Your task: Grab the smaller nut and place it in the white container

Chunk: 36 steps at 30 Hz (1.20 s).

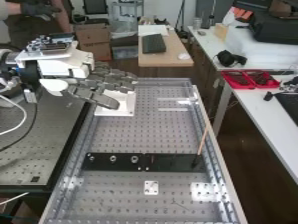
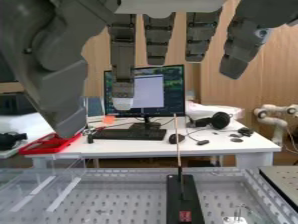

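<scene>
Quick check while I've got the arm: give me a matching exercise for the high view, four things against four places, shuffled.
Things
1. Smaller nut
2. Bearing
3. White container
4. Red tray

Places
A. On the white table at the right
B. Right end of the row on the black bar
C. Partly behind the hand
D. Left end of that row

Pairs: 1-D, 2-B, 3-C, 4-A

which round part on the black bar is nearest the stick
The bearing, at the row's end towards the stick; the larger nut lies between it and the smaller nut.
</scene>
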Tool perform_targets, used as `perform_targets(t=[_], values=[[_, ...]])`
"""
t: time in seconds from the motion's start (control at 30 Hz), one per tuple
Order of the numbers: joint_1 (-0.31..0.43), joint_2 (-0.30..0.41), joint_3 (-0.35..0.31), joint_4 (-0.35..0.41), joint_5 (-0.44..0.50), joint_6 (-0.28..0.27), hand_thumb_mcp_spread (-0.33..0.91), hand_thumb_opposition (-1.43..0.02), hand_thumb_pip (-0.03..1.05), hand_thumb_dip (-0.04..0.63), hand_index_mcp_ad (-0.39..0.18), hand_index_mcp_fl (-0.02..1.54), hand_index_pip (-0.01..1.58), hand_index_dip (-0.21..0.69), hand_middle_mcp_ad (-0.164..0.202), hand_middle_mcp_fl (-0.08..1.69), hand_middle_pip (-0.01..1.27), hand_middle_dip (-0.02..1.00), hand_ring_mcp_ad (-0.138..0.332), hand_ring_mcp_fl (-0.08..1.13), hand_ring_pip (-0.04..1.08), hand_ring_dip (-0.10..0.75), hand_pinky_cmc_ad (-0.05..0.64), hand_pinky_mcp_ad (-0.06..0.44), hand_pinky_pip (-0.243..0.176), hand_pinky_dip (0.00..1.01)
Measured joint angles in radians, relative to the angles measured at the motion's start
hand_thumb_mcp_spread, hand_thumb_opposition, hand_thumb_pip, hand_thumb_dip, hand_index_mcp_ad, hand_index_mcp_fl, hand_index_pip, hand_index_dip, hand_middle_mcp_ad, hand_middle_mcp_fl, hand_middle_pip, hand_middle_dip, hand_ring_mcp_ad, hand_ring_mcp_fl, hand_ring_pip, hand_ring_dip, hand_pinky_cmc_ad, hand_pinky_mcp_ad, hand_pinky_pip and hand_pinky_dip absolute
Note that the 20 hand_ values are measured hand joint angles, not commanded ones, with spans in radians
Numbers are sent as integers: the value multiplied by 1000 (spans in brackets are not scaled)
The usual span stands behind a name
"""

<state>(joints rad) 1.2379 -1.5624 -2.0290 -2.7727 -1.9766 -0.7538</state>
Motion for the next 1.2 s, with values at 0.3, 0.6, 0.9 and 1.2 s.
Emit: perform_targets(t=[0.3,0.6,0.9,1.2], values=[[-45,-43,-48,88,-56,-35,264,-805,747,161,-112,19,1344,180,35,0,133,188,173,0,82,86,445,328,-106,215],[-73,-91,-95,176,-112,-38,311,-826,798,188,-138,9,1457,182,35,3,133,188,164,0,82,86,429,314,-96,211],[-98,-131,-129,230,-126,-35,340,-848,805,237,-143,12,1497,190,33,3,133,188,161,0,82,86,417,312,-75,187],[-110,-172,-176,314,-93,-54,356,-860,805,237,-143,12,1531,202,37,3,133,188,164,0,82,86,408,311,-75,176]])
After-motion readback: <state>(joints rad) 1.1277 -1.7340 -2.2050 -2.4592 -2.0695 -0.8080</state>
